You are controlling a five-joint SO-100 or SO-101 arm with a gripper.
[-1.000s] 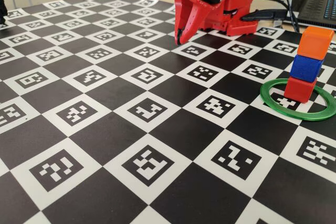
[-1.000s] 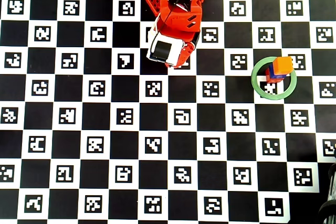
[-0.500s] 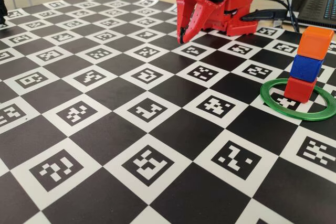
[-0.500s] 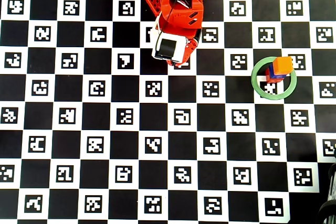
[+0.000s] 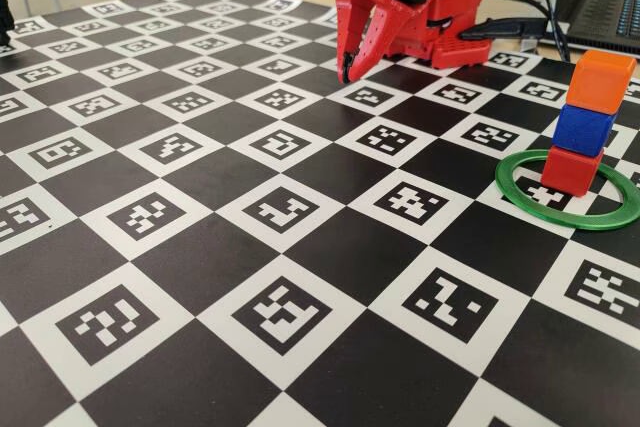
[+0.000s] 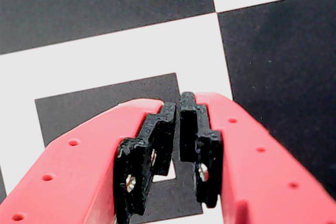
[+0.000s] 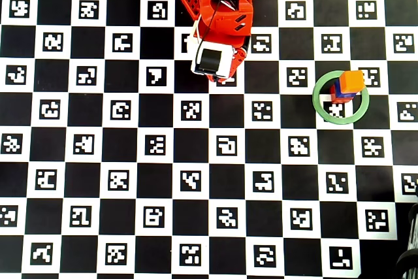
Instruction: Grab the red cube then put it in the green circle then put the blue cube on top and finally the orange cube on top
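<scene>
The nearest part of the checkered marker board is seen bare in the fixed view, its black and white squares printed with small coded patterns. Farther back on the right, the green circle lies flat on the board, and inside it the red cube stands on the surface, close to the ring's middle. The blue cube is stacked on the red one, slightly turned, and the orange cube is set on top, so a three-high tower is formed; in the overhead view the tower is seen within the ring. At the far side, well apart to the left of the stack, the red arm is folded low over its base, with the gripper pointed steeply down toward the board. In the wrist view the gripper is shown with its jaws almost together, only a thin slit left between the black pads, and nothing is held between them. Behind the arm, dark cables and a laptop are visible.
</scene>
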